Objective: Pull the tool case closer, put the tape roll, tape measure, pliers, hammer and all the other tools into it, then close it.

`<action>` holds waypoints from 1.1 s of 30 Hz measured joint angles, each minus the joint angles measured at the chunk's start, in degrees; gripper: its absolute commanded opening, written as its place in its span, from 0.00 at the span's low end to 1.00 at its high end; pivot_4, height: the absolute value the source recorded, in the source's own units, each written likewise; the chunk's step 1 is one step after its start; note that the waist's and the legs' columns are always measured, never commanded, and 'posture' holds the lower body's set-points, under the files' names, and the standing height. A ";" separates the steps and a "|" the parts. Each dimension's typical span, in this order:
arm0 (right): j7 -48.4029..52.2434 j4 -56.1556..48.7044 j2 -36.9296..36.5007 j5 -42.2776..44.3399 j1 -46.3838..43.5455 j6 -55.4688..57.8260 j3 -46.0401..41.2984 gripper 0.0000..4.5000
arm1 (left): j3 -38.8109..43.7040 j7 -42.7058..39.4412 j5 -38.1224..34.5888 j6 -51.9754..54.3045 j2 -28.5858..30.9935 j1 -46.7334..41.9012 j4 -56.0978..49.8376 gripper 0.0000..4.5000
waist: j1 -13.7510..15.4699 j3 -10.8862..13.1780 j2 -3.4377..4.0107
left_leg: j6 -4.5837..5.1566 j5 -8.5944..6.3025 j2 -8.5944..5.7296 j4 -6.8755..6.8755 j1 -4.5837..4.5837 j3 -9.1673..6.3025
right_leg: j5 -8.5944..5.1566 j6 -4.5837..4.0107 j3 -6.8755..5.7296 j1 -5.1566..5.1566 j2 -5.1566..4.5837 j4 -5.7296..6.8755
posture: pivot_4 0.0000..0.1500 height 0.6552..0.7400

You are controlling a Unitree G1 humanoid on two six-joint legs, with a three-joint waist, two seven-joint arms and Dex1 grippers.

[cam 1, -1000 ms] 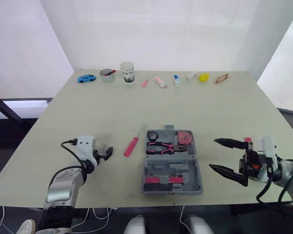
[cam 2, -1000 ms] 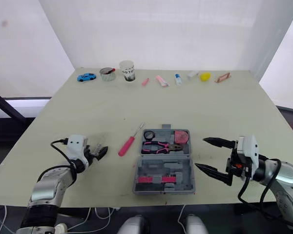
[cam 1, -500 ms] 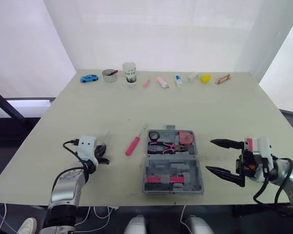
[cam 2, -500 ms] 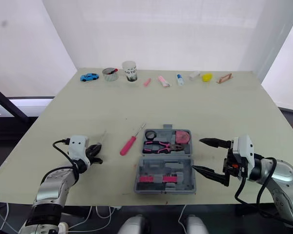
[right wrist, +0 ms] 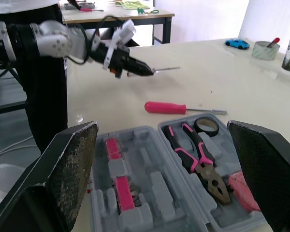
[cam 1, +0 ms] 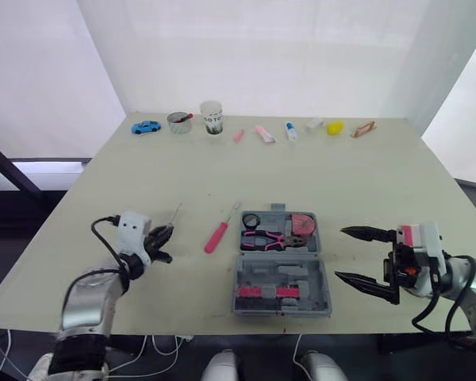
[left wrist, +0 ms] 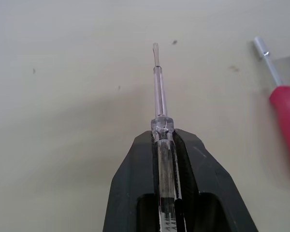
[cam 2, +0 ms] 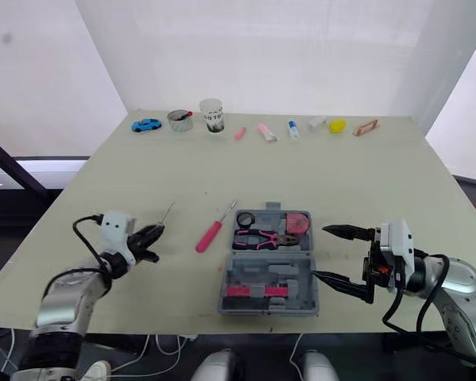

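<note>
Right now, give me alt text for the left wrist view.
The black left tool is shut on a slim clear plastic screwdriver, its tip pointing out over the pale beige table. A pink-handled screwdriver lies apart on the table.

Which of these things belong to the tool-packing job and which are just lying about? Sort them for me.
Job: open tool case, pliers and tape roll inside it, red screwdriver beside it, clear screwdriver held in the left gripper.

Lying about, along the far edge: toy car, tin, cup, pink tube, yellow thing.
</note>
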 measured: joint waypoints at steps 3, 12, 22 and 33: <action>0.10 0.33 -0.09 0.00 0.37 -0.03 -1.10 1.00 | -0.95 -5.04 -0.10 2.99 4.78 -2.75 -0.31 0.01 | 0.12 0.00 0.00 | 0.00 0.00 0.00 0.11 -0.01 0.02 | -0.01 -0.01 -0.02 0.01 0.00 0.06 | 1.00 1.00; 0.18 0.37 -0.09 0.20 1.90 -0.43 -2.58 1.00 | -11.94 -23.42 -2.48 3.28 6.87 -8.71 -5.50 0.01 | -0.06 0.01 0.00 | 0.00 0.00 0.02 0.23 -0.03 0.13 | -0.01 0.00 0.10 -0.02 0.05 0.15 | 1.00 1.00; -0.41 -0.25 0.41 1.91 5.19 -0.64 -5.42 1.00 | -26.63 -32.42 5.09 0.44 1.32 -23.32 2.68 0.01 | -0.01 0.03 0.02 | 0.02 -0.01 -0.01 0.65 -0.18 0.01 | -0.01 0.03 0.07 0.01 0.09 0.29 | 1.00 1.00; -1.47 -2.16 1.10 1.46 7.36 -0.78 -5.79 1.00 | -36.30 -40.36 12.29 -1.77 -4.94 -31.04 11.51 0.01 | 0.04 0.04 0.02 | 0.02 -0.01 -0.01 0.65 -0.21 -0.07 | -0.01 0.03 0.05 -0.01 0.13 0.31 | 1.00 1.00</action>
